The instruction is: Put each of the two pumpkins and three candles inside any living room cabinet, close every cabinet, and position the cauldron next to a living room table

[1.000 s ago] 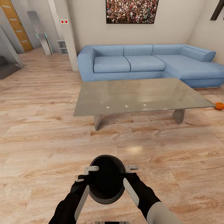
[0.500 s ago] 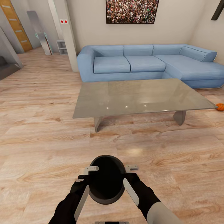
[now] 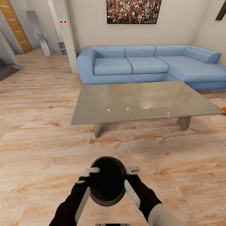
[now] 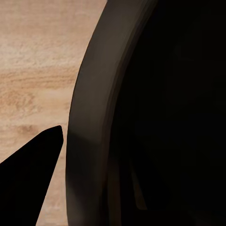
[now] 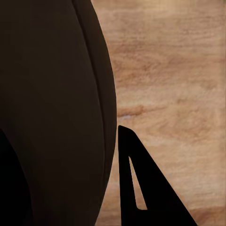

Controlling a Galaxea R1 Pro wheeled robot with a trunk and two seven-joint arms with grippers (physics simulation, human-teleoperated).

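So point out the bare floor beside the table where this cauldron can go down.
Bare wood floor runs between the held cauldron and the table's near edge, and widens left of the table. The gap toward the blue sofa looks tight.

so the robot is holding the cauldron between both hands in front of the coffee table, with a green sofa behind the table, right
Not quite: the sofa is blue, not green, as the head view shows. The rest holds: the cauldron is held between the left hand and the right hand, in front of the coffee table.
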